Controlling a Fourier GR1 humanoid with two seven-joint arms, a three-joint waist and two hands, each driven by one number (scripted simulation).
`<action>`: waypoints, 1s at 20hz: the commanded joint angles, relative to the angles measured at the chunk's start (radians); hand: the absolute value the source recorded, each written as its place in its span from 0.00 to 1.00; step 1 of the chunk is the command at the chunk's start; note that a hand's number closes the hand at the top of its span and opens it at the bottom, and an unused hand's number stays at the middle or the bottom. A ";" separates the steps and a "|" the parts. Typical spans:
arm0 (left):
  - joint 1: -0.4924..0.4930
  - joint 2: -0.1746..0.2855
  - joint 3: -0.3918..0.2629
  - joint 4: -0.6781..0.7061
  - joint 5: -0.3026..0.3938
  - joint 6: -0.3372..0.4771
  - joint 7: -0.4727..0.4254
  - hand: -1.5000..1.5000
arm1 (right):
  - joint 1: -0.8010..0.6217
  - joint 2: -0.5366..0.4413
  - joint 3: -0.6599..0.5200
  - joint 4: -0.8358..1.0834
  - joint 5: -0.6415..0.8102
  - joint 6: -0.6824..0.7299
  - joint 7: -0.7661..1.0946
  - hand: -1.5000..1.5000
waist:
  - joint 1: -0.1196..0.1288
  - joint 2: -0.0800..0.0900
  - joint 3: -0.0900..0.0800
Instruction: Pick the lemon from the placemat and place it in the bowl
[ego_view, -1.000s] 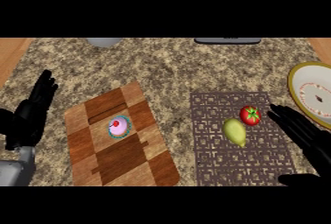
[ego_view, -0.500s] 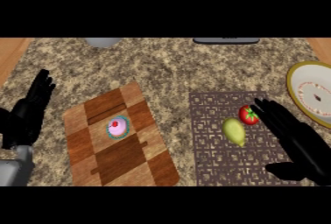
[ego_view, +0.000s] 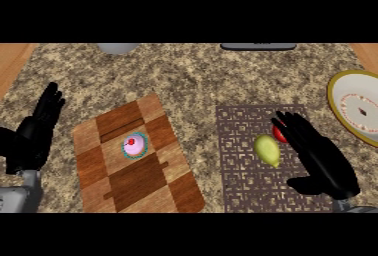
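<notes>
Right robot hand (ego_view: 323, 162) spread, just right of yellow-green oval lemon (ego_view: 267, 150) on brown placemat (ego_view: 240, 190).

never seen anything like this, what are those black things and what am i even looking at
This is one picture, taken from a humanoid robot's head, looking down at a stone counter. The black shapes are its two hands. The left hand rests open at the left edge. The right hand is open over a dark placemat, just right of a yellow-green lemon and partly covering a small red item. Neither hand holds anything. A wooden board carries a small pink item, and the yellow-rimmed bowl sits at the far right.
</notes>
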 joint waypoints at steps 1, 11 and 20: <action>-0.015 -0.034 -0.010 -0.084 -0.051 0.027 0.090 0.50 | 0.018 0.029 0.003 0.063 0.039 -0.032 -0.032 0.00 | -0.001 0.000 0.000; 0.033 -0.061 0.055 -0.054 -0.067 -0.045 0.034 0.50 | -0.018 0.125 0.016 0.137 0.111 -0.084 -0.009 0.00 | 0.000 -0.001 0.000; -0.046 -0.096 0.049 -0.006 -0.106 -0.044 0.045 0.50 | -0.179 0.139 -0.017 0.328 0.105 0.001 -0.025 1.00 | 0.002 0.001 0.000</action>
